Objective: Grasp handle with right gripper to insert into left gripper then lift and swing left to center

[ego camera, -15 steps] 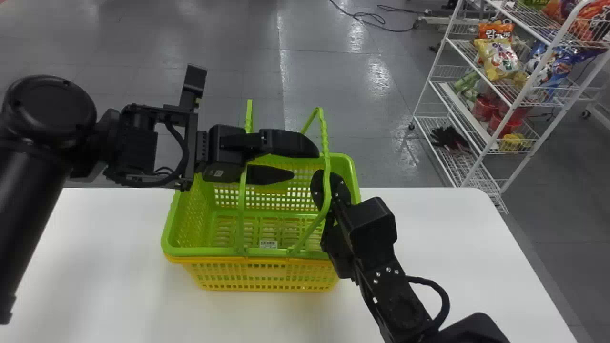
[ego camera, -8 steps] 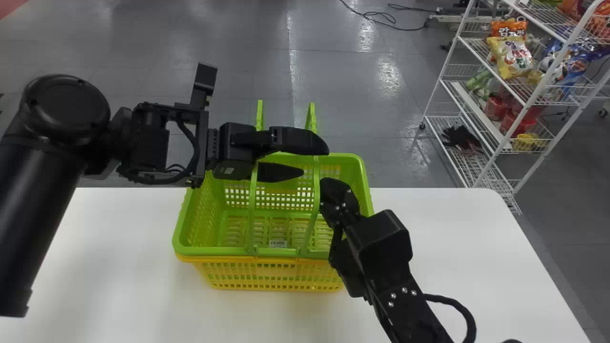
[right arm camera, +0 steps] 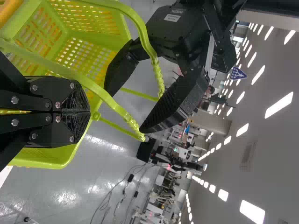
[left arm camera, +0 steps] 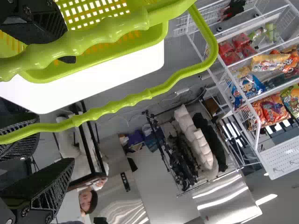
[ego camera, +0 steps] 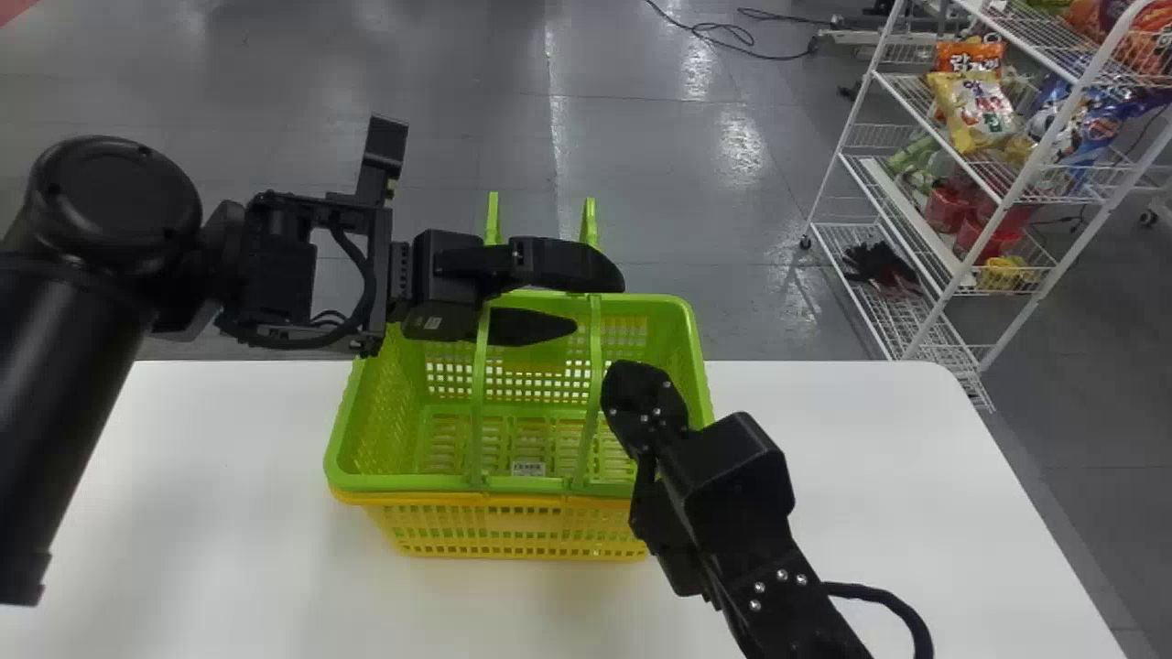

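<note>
We note a white wire rack [ego camera: 847,137] beyond the table [ego camera: 824,476] at right, bearing snack bags [ego camera: 972,110], red containers [ego camera: 948,209] and, low down, black gloves [ego camera: 879,264]. A cable [ego camera: 723,41] runs over the floor [ego camera: 659,201]. In the left wrist view we see padded jackets [left arm camera: 191,130] on a rail. The left arm [ego camera: 64,366] comes across from the left, its upper finger covering part of both handles. On the table, a green basket [ego camera: 339,458] sits nested in a yellow basket [ego camera: 513,531]; a white label [ego camera: 528,469] shows inside the green one. Both its handles stand raised. The left pincer [ego camera: 600,303] is wide open, gripping nothing: the left handle [ego camera: 478,403] passes between its fingers, the right handle [ego camera: 595,348] near its tips. The right pincer [ego camera: 616,372] is closed, tips together, just beside the right handle; we see nothing held, and cannot tell whether it touches.
</note>
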Tool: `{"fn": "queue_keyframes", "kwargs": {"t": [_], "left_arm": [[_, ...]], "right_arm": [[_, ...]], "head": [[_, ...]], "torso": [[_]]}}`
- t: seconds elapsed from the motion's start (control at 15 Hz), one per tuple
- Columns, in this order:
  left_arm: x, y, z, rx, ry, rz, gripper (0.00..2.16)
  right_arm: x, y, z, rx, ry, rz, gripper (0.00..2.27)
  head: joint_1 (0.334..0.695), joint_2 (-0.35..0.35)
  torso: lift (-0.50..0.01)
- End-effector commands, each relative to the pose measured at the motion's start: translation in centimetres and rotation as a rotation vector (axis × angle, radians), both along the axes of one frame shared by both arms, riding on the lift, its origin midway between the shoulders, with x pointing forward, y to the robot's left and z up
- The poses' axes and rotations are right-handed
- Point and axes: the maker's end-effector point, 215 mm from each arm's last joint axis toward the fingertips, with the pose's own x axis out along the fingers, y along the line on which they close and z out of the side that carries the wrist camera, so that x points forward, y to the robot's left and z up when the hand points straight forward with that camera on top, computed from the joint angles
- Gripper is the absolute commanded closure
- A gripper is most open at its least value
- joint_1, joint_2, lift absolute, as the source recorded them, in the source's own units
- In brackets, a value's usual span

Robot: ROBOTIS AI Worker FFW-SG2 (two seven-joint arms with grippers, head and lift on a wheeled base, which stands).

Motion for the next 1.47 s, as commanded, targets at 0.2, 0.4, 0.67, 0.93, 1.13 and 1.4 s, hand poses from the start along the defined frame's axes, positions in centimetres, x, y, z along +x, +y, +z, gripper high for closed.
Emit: {"fn": "queue_keyframes", "kwargs": {"t": [0.2, 0.4, 0.67, 0.93, 1.13, 1.4], "left_arm": [[0.8, 0.2, 0.0, -0.004, 0.004, 0.017, 0.05], [1.5, 0.2, 0.9, -0.006, -0.007, 0.022, 0.05], [2.8, 0.0, 1.6, -0.006, -0.020, 0.040, 0.05], [3.0, -0.1, 1.6, -0.008, -0.021, 0.042, 0.04], [2.9, -0.2, 1.8, -0.019, -0.012, 0.039, 0.15], [2.8, -0.6, 2.7, -0.092, 0.027, 0.035, 0.16]], "right_arm": [[-0.5, 1.3, -0.7, 0.000, 0.020, 0.024, 2.24], [-0.9, 2.5, -0.7, 0.004, 0.024, 0.050, 2.24], [-1.2, 2.7, -1.3, -0.005, 0.031, 0.056, 2.24], [-1.3, 2.6, -1.8, -0.014, 0.038, 0.058, 2.24], [-1.9, 2.1, -2.3, -0.029, 0.043, 0.054, 2.24], [-3.8, 2.3, -2.9, -0.048, 0.058, 0.074, 2.02]], "head": [[0.695, -0.081], [0.695, -0.069], [0.695, -0.053], [0.695, -0.055], [0.695, -0.058], [0.695, -0.065]], "torso": [[-0.093], [-0.093], [-0.093], [-0.093], [-0.093], [-0.093]]}}
